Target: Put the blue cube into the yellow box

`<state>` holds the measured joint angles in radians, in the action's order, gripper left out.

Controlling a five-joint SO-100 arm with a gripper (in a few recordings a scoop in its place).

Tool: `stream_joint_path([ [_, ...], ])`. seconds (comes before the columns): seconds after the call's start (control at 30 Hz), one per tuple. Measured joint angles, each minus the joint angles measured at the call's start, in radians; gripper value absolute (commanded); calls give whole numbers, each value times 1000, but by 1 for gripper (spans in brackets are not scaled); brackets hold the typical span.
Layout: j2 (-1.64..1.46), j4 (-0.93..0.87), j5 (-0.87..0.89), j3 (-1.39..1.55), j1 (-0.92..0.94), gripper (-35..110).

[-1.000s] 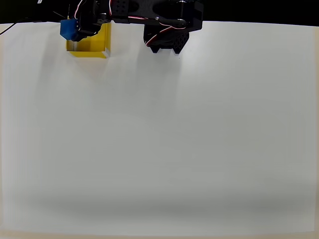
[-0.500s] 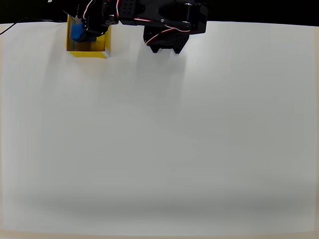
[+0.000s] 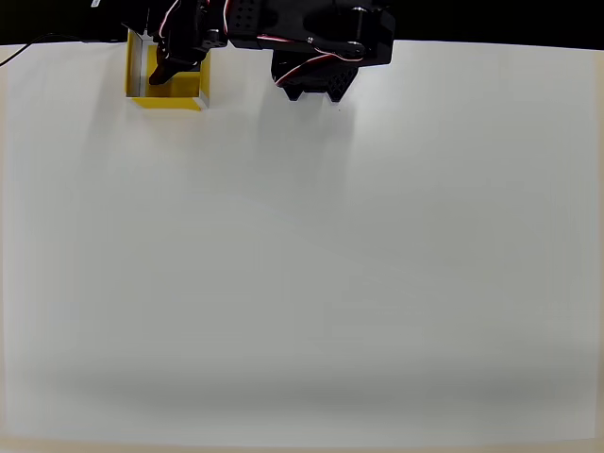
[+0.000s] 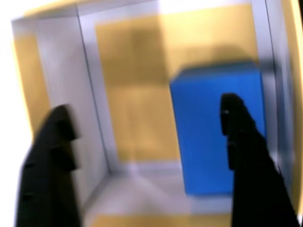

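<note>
From overhead, my arm covers part of the yellow box (image 3: 168,87) at the table's (image 3: 302,264) top left edge, hiding the blue cube. My wrist view looks straight in: the blue cube (image 4: 215,132) sits on the box floor, right side. My gripper (image 4: 147,142) is spread wide, grasping nothing.

The overhead camera looks straight down from far up on the white table (image 3: 302,264), with the yellow box (image 3: 168,97) small at its top-left edge. My wrist camera looks down at close range into that same yellow box (image 4: 132,71), which both views share, blurred.
</note>
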<state>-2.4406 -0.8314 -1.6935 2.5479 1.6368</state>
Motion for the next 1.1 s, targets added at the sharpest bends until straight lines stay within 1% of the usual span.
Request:
stream_joint_path([
  [0.17, -40, -107, -75, -63, -2, 7],
  [0.3, -74, -112, -74, -118, -18, 4],
  [0.5, -103, -158, -37, -170, -163, 1],
  [0.6, -143, -170, -15, -170, -290, 0],
  [0.73, -213, -235, 17, -179, -479, 0],
  [0.8, -244, -264, 38, -181, -607, 0],
  [0.9, -279, -265, 49, -181, -776, 0],
  [1.0, -318, -264, 51, -181, -989, 0],
  [1.1, -371, -245, 31, -118, -1164, 0],
])
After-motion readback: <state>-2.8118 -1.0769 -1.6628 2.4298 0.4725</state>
